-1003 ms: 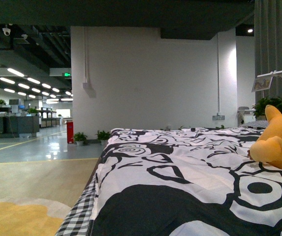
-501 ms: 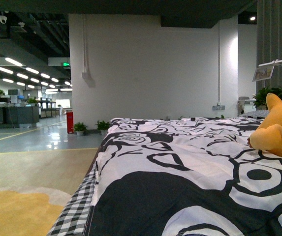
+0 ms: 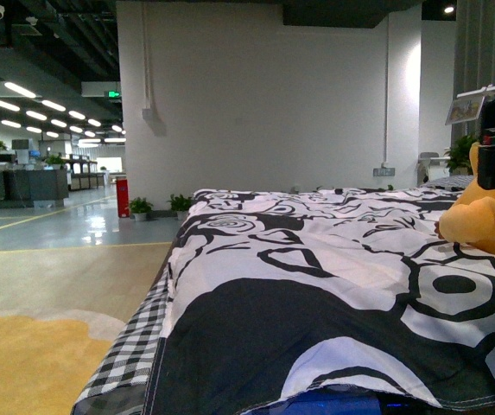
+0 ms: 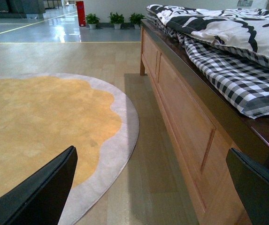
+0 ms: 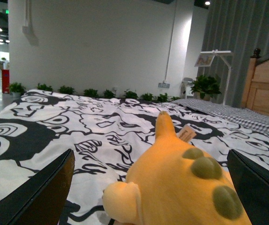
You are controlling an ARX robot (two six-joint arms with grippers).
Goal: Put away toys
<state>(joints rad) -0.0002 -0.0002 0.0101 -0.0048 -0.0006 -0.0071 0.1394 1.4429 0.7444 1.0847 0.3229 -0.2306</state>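
Patterned bedspread has the orange plush toy just lying there, right gripper and left gripper jaws wide and empty, looks barely started.

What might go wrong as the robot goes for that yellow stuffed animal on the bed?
The open right claw is aimed at the plush toy, which lies on the loose patterned duvet; closing low might pinch fabric too. The toy is soft and rounded, so a shallow grip may slip. The left claw hangs near the wooden bed frame and might bump it.
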